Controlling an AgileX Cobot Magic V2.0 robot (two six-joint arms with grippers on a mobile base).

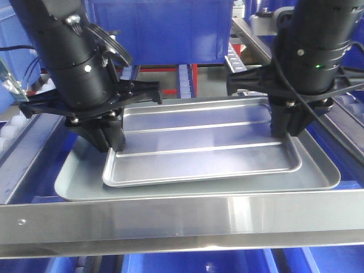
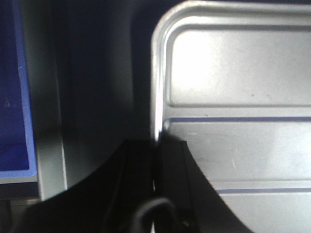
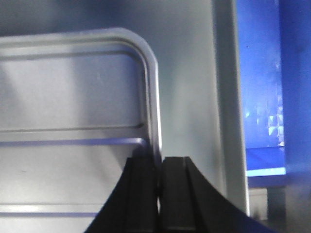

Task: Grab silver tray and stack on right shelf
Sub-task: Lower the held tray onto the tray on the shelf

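The silver tray [image 1: 205,136], shiny with two long ridges, lies over a larger dull grey tray [image 1: 321,173] behind the right shelf's polished steel front bar [image 1: 182,222]. I cannot tell whether it rests on the grey tray or hangs just above it. My left gripper [image 1: 112,146] is shut on the silver tray's left rim, near its middle. My right gripper [image 1: 286,132] is shut on the right rim. In the left wrist view the left gripper [image 2: 158,143] pinches the edge of the silver tray [image 2: 233,97]. In the right wrist view the right gripper [image 3: 159,160] pinches the edge of the silver tray [image 3: 73,97].
Blue bins [image 1: 165,28] stand behind the trays and below the front bar [image 1: 193,264]. Rails of white rollers [image 1: 12,126] run at the left and at the back right [image 1: 236,58]. The grey tray's rim [image 3: 228,97] lies just right of my right gripper.
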